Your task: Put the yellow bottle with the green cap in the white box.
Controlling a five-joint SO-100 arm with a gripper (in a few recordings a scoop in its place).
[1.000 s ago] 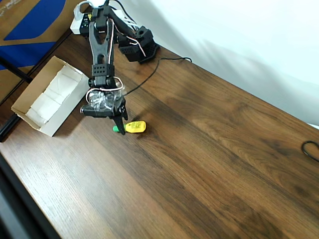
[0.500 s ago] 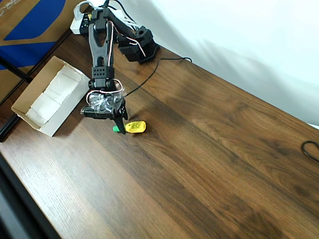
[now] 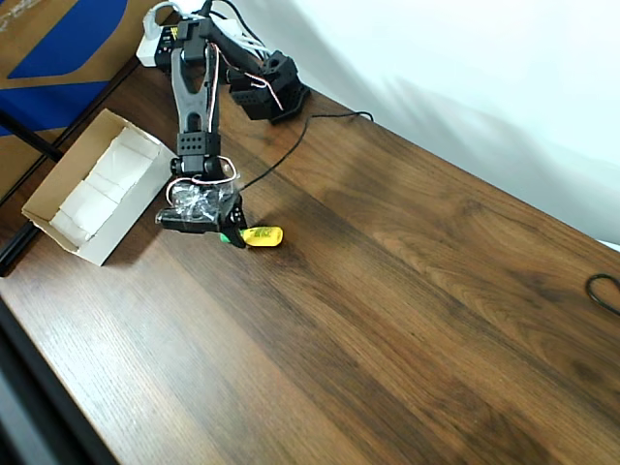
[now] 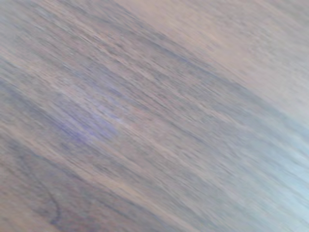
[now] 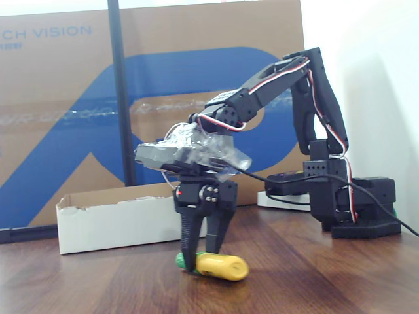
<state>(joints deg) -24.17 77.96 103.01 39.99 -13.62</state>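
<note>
Pincer [image 5: 201,260] down at the worktop [image 3: 407,320], fingers narrowed around the neck end of the yellow bottle with the green cap [image 5: 218,265], which lies on its side. Whether I truly grip it, I cannot tell. Risk: a hold so near the tapered cap could let it pivot or squirt free as I lift. My target, the white box [image 3: 108,237], sits nearby, holding white padding pieces [image 3: 107,179].

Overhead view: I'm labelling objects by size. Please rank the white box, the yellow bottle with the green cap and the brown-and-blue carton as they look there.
1. brown-and-blue carton, though cut off by the frame edge
2. white box
3. yellow bottle with the green cap, by far the smallest
</note>
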